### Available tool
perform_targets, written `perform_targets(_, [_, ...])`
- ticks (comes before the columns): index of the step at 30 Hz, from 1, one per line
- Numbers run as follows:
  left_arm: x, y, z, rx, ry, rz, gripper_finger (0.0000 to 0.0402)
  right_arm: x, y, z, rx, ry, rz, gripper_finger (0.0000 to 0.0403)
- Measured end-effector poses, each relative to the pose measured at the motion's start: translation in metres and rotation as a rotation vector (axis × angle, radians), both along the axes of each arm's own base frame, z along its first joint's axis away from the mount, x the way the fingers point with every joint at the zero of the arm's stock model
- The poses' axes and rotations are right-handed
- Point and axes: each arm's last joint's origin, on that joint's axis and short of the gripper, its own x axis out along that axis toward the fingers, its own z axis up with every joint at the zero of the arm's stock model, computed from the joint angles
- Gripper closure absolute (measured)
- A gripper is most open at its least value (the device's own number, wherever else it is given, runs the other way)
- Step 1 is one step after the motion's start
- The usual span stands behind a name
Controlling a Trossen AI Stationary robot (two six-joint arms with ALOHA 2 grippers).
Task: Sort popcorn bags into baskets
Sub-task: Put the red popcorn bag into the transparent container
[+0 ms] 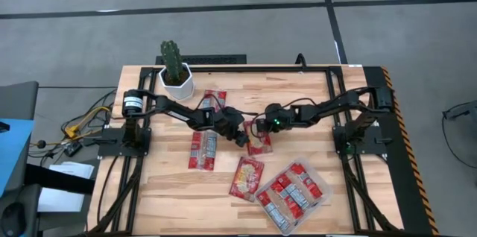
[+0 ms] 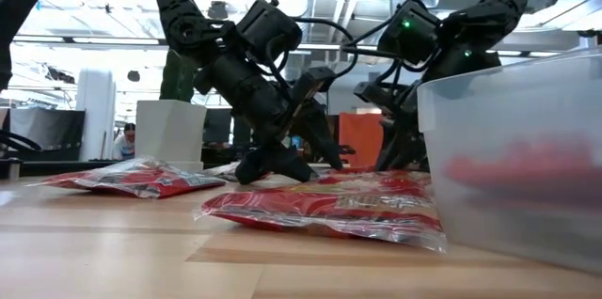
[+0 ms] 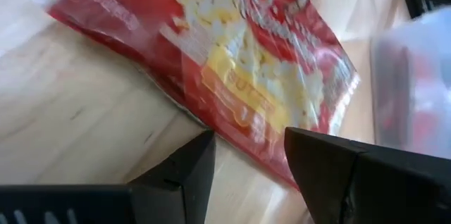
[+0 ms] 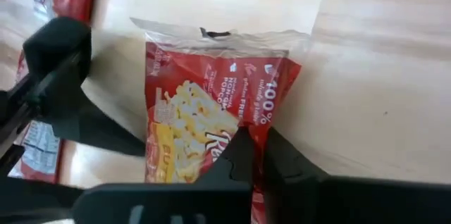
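Observation:
A wide red popcorn bag with a pale yellow centre (image 1: 261,145) (image 4: 204,90) (image 3: 261,62) lies flat on the wood at mid-table. My right gripper (image 1: 258,129) (image 4: 257,157) is over its far end, shut on it. My left gripper (image 1: 240,136) (image 3: 246,168) (image 2: 277,167) is open at the bag's left long edge, tips down near the table, one finger on each side of that edge. The clear tray (image 1: 324,185) (image 2: 508,149) at the near right holds several packets. My right gripper pinches the popcorn bag's end (image 4: 243,122) between its two fingers (image 4: 289,168), reaching down at a slant from the table's right. The sealed opposite end (image 4: 218,37) looks down on the wood. My left gripper: I cannot tell whether its fingers (image 3: 190,175) touch the bag's edge.
Loose bags lie nearby: a red-and-grey one (image 1: 203,150) to the left, a red one (image 1: 246,177) toward the near edge, another (image 1: 212,101) by the white cactus pot (image 1: 177,80). The two grippers stand very close together. Bare wood lies along the near left.

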Motion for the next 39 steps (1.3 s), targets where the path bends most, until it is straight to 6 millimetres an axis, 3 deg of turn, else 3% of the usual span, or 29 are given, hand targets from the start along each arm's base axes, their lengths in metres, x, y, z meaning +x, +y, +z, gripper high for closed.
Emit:
perform_targets(7, [-0.004, 0.008, 0.009, -0.099, -0.017, -0.101, 0.0237, -0.01, -0.013, 0.022, -0.021, -0.035, -0.034, 0.0384])
perform_targets(13, [-0.007, 0.01, 0.031, -0.114, -0.074, -0.129, 0.0237, -0.032, -0.02, 0.056, -0.062, -0.058, -0.035, 0.0391])
perform_targets(17, [-0.009, 0.009, 0.043, -0.117, -0.107, -0.15, 0.0237, -0.051, -0.013, 0.084, -0.072, -0.111, -0.024, 0.0391])
perform_targets(22, [-0.01, 0.005, 0.05, -0.155, -0.128, -0.218, 0.0237, -0.075, 0.021, 0.119, -0.046, -0.234, 0.076, 0.0392])
perform_targets(28, [-0.011, 0.004, 0.049, -0.18, -0.117, -0.237, 0.0237, -0.099, 0.083, 0.142, 0.067, -0.367, 0.257, 0.0392])
perform_targets(32, [-0.011, 0.004, 0.049, -0.181, -0.113, -0.237, 0.0237, -0.109, 0.125, 0.139, 0.108, -0.351, 0.356, 0.0392])
perform_targets(39, [-0.012, 0.004, 0.048, -0.183, -0.108, -0.235, 0.0237, -0.113, 0.184, 0.107, 0.164, -0.21, 0.469, 0.0391])
